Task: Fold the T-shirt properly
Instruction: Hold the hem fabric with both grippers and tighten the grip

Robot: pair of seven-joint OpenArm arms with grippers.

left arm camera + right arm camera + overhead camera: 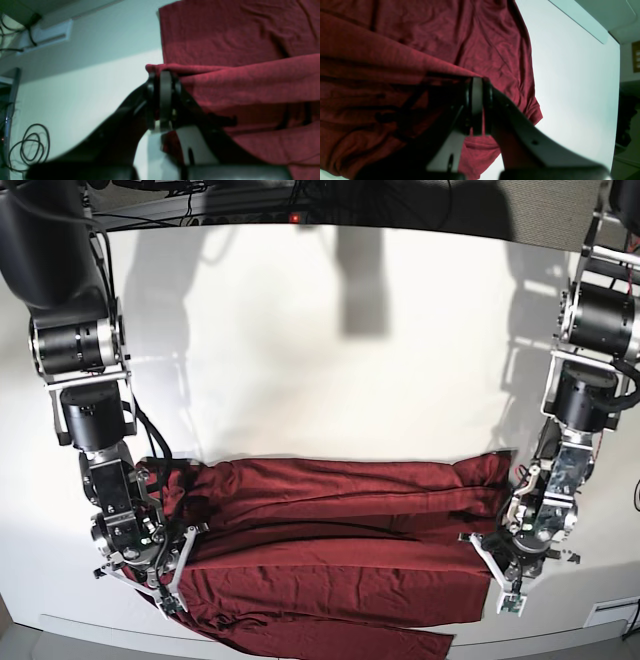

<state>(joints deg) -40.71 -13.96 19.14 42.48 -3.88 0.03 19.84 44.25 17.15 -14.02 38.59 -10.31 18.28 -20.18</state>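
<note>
One maroon T-shirt [320,580], long-sleeved, thin wrinkly jersey, lies across the near part of the white counter [330,350] in the base view, spread wide between the two arms. Partly folded: a long horizontal band of cloth sits doubled over the body, creases running side to side. Near hem hangs ragged toward the counter's front edge, one flap poking out at lower centre.

Left tool [162,75] clamped tight on a raised fold at the shirt's edge; left wrist view shows cloth bunched over the closed fingertips, red fabric stretching off to the right, bare counter to the left. In the base view this tool [512,580] sits at the shirt's right end.

Right tool [478,81] also pinched closed on a fold of the shirt; right wrist view shows a taut ridge of cloth running from the tips to the left, and a sleeve cuff [532,112] lying flat on the counter beyond the tips. In the base view it [168,585] sits at the shirt's left end, low near the front edge.

Coiled black cable [30,146] lies on the counter near its side edge in the left wrist view. Far half of the counter shows arm shadows only.
</note>
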